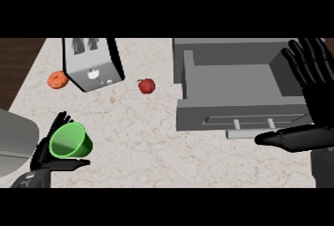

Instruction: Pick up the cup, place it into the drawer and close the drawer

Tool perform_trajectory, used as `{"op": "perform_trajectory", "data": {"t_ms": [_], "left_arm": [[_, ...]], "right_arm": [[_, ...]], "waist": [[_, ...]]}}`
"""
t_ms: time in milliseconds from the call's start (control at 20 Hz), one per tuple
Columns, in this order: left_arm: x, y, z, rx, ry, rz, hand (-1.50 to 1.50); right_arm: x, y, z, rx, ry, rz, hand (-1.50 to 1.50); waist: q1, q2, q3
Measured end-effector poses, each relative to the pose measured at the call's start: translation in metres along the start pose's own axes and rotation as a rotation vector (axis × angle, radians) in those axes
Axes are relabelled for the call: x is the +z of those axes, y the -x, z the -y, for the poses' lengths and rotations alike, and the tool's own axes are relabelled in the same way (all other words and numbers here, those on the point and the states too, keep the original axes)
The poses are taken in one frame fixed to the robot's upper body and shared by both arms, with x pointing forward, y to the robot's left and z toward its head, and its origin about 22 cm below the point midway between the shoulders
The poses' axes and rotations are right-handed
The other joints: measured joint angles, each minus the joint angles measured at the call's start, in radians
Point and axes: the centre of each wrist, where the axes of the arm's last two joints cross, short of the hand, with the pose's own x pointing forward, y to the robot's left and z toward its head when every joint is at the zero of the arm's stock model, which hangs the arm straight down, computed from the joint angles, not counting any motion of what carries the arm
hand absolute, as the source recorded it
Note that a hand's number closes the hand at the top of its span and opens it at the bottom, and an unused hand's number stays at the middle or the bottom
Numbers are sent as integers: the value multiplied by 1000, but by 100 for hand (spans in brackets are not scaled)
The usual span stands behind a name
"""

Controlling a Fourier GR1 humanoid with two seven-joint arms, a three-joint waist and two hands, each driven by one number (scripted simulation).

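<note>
A green cup (70,141) lies tilted in my left hand (51,162) at the lower left of the counter, its mouth facing up and left. The hand's fingers rise behind the cup and the thumb sits under it, so the hand is curled round it. The grey drawer (229,112) stands pulled open at the upper right, with nothing inside and its handle (253,124) on the front panel. My right hand (320,106) is open at the drawer's right side, fingers straight up and thumb pointing left just below the drawer front.
A grey toaster-like appliance (94,66) stands at the back left. An orange fruit (57,80) lies left of it and a red apple (146,85) to its right. A grey rounded object (13,139) sits at the left edge.
</note>
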Motion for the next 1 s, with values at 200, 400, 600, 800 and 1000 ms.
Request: {"op": "perform_trajectory", "data": {"t_ms": [200, 400, 600, 800, 1000], "left_arm": [[-3, 2, 8, 40, 31, -7, 150], [-16, -1, 20, 85, 71, 27, 150], [-17, 0, 26, 21, 34, 126, 150], [-27, -4, 34, -21, -24, 211, 150], [-33, -1, 53, 13, -87, 265, 150]], "right_arm": [[-1, -1, -1, 2, 6, 1, -150], [-1, -2, 0, 7, 10, -5, -150], [-2, -1, 1, 18, 12, -13, -150], [-4, -1, 8, 20, 8, -11, -150], [-4, 1, 5, 13, 12, -10, -150]], "waist": [[1, 1, 0], [2, 0, 0], [6, 0, 0], [5, 0, 0], [7, -1, 1]]}}
